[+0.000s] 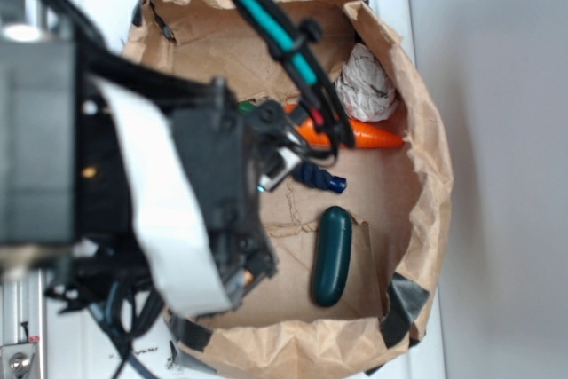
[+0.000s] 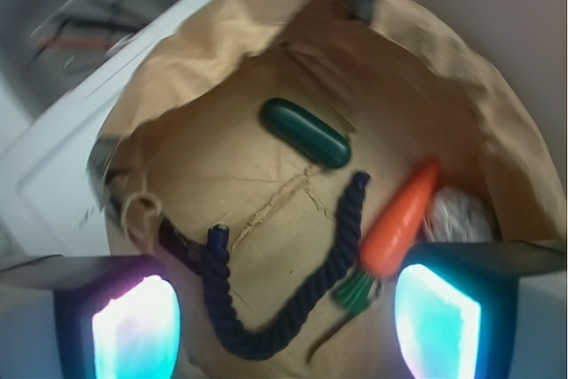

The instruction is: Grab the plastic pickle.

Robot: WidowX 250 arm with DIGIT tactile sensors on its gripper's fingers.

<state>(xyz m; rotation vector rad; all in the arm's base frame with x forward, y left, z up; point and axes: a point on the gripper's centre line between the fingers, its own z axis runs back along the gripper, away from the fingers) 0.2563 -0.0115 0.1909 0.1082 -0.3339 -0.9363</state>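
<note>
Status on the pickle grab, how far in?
Done: the arm is positioned over the paper bag. In hand: nothing; in the wrist view the claw is open and empty, above the navy rope and beside the carrot. Left: everything that counts. The plastic pickle lies untouched on the bag floor, apart from both, so the claw must move over it, descend and close.

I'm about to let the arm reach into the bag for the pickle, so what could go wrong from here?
1. The rope curves directly between the open gripper and the pickle; a straight descent might close on rope instead.
2. The carrot lies by the right finger and could get bumped or pinched.
3. The crumpled bag walls stand close around; the arm may snag them.
</note>
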